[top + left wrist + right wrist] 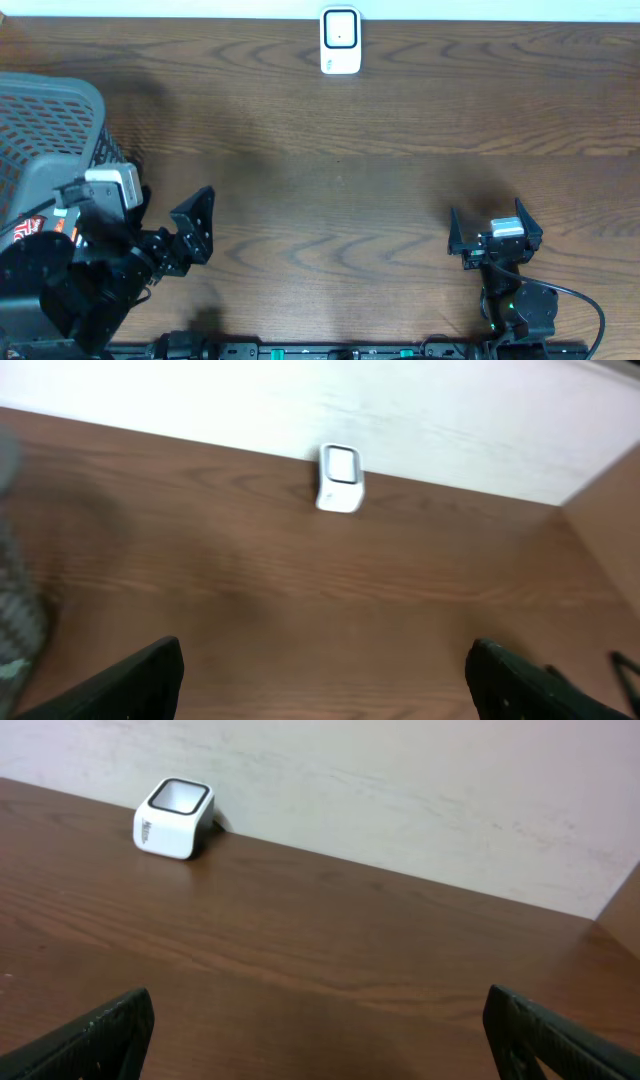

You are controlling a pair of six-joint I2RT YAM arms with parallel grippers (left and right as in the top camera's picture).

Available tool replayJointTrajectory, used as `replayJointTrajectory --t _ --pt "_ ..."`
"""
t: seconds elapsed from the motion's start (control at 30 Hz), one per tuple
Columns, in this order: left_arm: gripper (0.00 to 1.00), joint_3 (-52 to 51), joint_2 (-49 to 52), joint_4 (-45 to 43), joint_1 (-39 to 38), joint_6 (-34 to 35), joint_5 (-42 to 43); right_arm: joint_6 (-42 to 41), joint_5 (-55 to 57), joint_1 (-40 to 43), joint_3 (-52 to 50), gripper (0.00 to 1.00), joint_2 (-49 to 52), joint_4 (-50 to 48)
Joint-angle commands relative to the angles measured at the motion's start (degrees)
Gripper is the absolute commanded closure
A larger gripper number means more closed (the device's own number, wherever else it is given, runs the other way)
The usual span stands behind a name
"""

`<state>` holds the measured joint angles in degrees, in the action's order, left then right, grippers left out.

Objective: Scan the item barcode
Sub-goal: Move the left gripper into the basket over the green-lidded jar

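The white barcode scanner (340,42) stands upright at the table's far edge, against the wall. It also shows as the scanner (339,478) in the left wrist view and as the scanner (173,818) in the right wrist view. No item is clearly in view; a red-and-white patch (24,229) peeks out under the left arm in the basket, and I cannot tell what it is. My left gripper (325,675) hovers open and empty beside the basket, with one dark finger (196,218) pointing right. My right gripper (488,218) is open and empty at the near right.
A grey mesh basket (50,120) fills the left side of the table, its edge (15,620) showing at the left of the left wrist view. Bare brown wood (340,200) lies between the two arms and the scanner. A pale wall (400,790) backs the table.
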<state>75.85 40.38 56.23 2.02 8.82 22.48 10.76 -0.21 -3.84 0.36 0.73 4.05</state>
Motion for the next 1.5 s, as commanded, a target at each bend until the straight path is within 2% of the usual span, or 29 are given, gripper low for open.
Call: replayJointTrajectory --t 0.0,0.07,0.23,0.33,0.43,0.53,0.63,0.73,0.83,1.0,1.03,1.1,1.2,1.37,1.47 --pt "0.1 4.0 1.92 0.33 -0.07 2.99 2.73 -0.85 -0.11 -0.13 -0.04 0.01 -0.35 0.24" --pt "0.09 7.34 3.39 0.57 -0.07 5.14 0.33 -0.85 -0.11 -0.13 -0.04 0.01 -0.35 0.24" --pt "0.09 21.03 10.36 4.24 -0.07 5.27 -3.63 -0.85 -0.11 -0.13 -0.04 0.01 -0.35 0.24" --pt "0.09 32.94 16.9 11.74 -0.07 5.81 -12.81 -0.85 -0.11 -0.13 -0.04 0.01 -0.35 0.24" --pt "0.09 47.89 25.51 21.55 -0.07 9.4 -25.94 -0.85 -0.11 -0.13 -0.04 0.01 -0.35 0.24" --pt "0.09 60.35 33.57 29.29 -0.04 11.87 -35.58 -0.85 -0.11 -0.13 -0.04 0.01 -0.35 0.24" --pt "0.09 65.61 37.94 34.01 1.7 16.79 -42.95 -0.85 -0.11 -0.13 -0.04 0.01 -0.35 0.24" --pt "0.09 66.47 40.37 37.4 6.12 20.63 -45.31 -0.85 -0.11 -0.13 -0.04 0.01 -0.35 0.24" --pt "0.09 66.31 43.21 40.57 15.78 24.44 -44.5 -0.85 -0.11 -0.13 -0.04 0.01 -0.35 0.24" --pt "0.09 65.59 45.27 40.54 30.25 24.48 -35.93 -0.85 -0.11 -0.13 -0.04 0.01 -0.35 0.24" --pt "0.09 64.3 45.81 40.57 36.02 24.46 -32.17 -0.85 -0.11 -0.13 -0.04 0.01 -0.35 0.24" --pt "0.09 61.83 46.12 40.54 40.89 24.41 -28.28 -0.85 -0.11 -0.13 -0.04 0.01 -0.35 0.24" --pt "0.09 55.47 46.1 40.57 46.6 24.59 -25.59 -0.85 -0.11 -0.13 -0.04 0.01 -0.35 0.24" --pt "0.09 42.03 46.1 40.11 51.47 28.13 -25.64 -0.85 -0.11 -0.13 -0.04 0.01 -0.35 0.24" --pt "0.09 32.39 46.1 35.65 53.22 28.37 -25.92 -0.85 -0.11 -0.13 -0.04 0.01 -0.35 0.24"
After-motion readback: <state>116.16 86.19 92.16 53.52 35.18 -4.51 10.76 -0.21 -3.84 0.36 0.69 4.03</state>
